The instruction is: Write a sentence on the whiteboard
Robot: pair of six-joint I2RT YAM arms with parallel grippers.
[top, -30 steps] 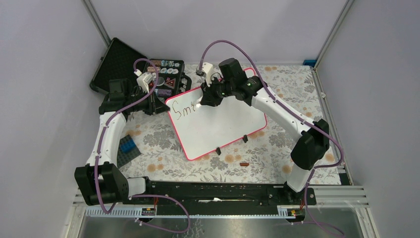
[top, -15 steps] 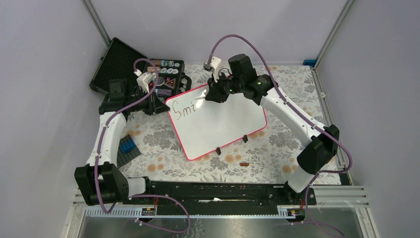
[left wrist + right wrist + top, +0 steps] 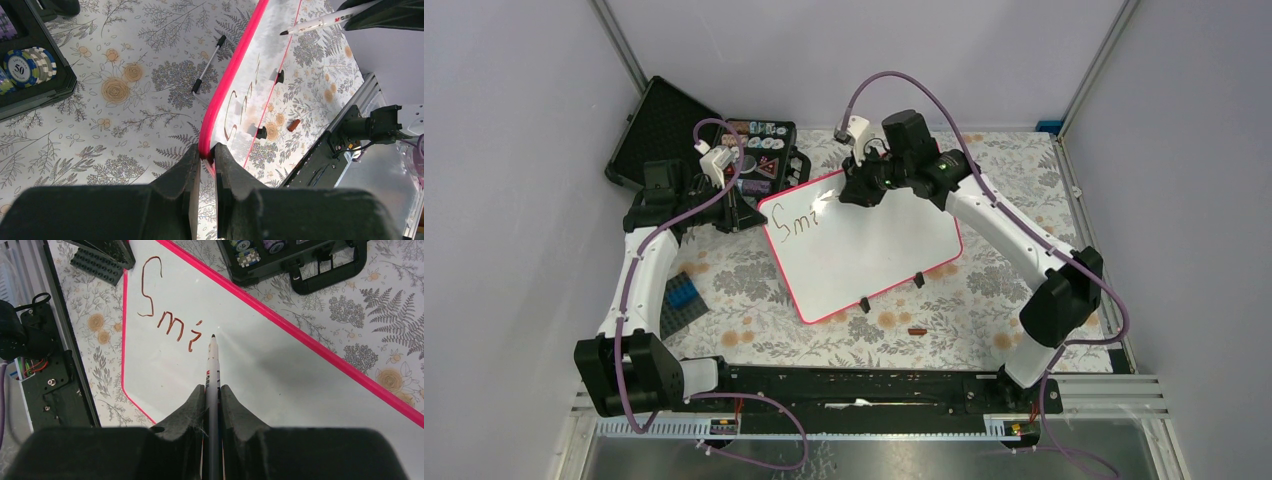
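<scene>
Whiteboard [image 3: 874, 250] location: mid-table on the floral cloth [image 3: 984, 300], turned at an angle, its left corner toward the left arm.

Count, near to far:
- One small brown item [image 3: 916, 330] on the cloth, just nearer than the board.
- Two black clip feet [image 3: 864, 303] [image 3: 918, 280] on the board's near long edge.
- One dark studded plate [image 3: 682, 297] with a blue brick on it, left of the board.
- One sentence [image 3: 792, 225], three characters so far, "Smi", in one line at the board's left end.
- One marker [image 3: 827, 203].
- One open black case [image 3: 759, 150] of poker chips beyond the far left corner.

Materials and shapes: the board is a glossy white rectangle with a thin pink-red rim and rounded corners. The strokes look dark from above and reddish-brown in the right wrist view. The marker has a white barrel and a dark tip.

Tool state: the left gripper [image 3: 206, 150] has its fingers pinched on the rim at the board's left corner. The right gripper [image 3: 212, 388] is clamped on the marker barrel, tip forward, just right of the "i".

Limits: tip contact with the surface cannot be confirmed. Whether the board lies flat or is propped cannot be told. The far right rim is covered by the right arm from above. Printing on the barrel is unreadable.
</scene>
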